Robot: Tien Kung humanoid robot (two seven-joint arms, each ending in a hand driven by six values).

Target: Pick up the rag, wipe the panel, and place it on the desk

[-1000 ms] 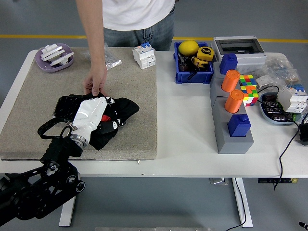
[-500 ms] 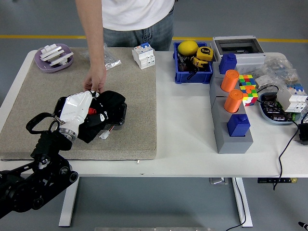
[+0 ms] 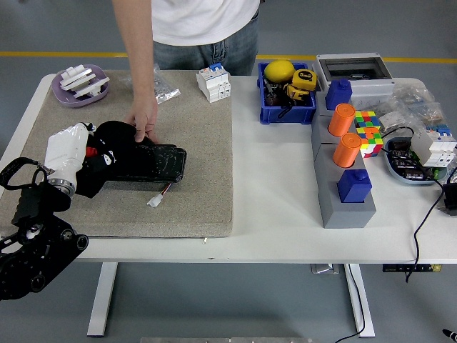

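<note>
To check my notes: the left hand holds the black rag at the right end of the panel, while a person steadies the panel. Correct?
Not quite. The head view shows the left hand holding the black rag at the panel's left end; the person's hand does steady it.

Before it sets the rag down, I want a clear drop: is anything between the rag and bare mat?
Nothing visible blocks it. The left hand holds the rag at the panel's left end; bare mat lies just nearer. The person's hand rests on the panel's far edge.

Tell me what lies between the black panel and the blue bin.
In the head view, only bare surface separates the black panel from the blue bin: the tan mat, then the white table.
</note>
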